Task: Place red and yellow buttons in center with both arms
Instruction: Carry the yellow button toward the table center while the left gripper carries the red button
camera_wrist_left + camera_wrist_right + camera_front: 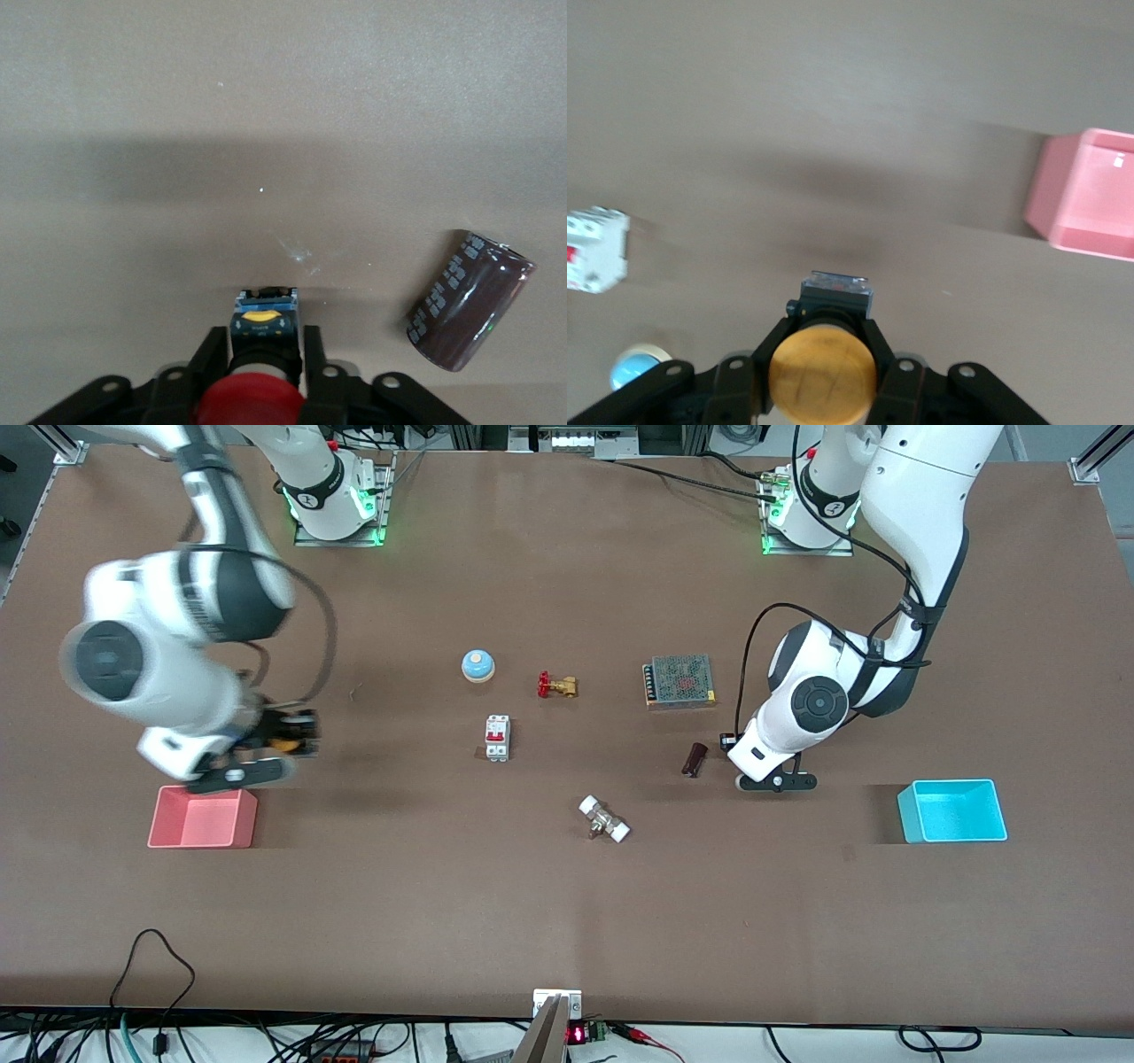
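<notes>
My right gripper (292, 737) is shut on the yellow button (285, 742) and holds it in the air beside the pink tray (204, 817), toward the table's middle. In the right wrist view the orange-yellow cap (822, 372) sits between the black fingers (757, 359), with the body sticking out past them. My left gripper (740, 757) is opening around the red button. In the left wrist view its red cap (248, 403) and dark body (264, 323) sit between the fingers (205, 354), low over the brown tabletop, next to a dark capacitor (469, 301).
Around the middle lie a blue bell (477, 664), a brass valve with a red handle (556, 685), a white and red breaker (497, 738), a mesh-covered power supply (679, 681), the capacitor (695, 759) and a white-capped fitting (604, 819). A cyan tray (952, 810) stands toward the left arm's end.
</notes>
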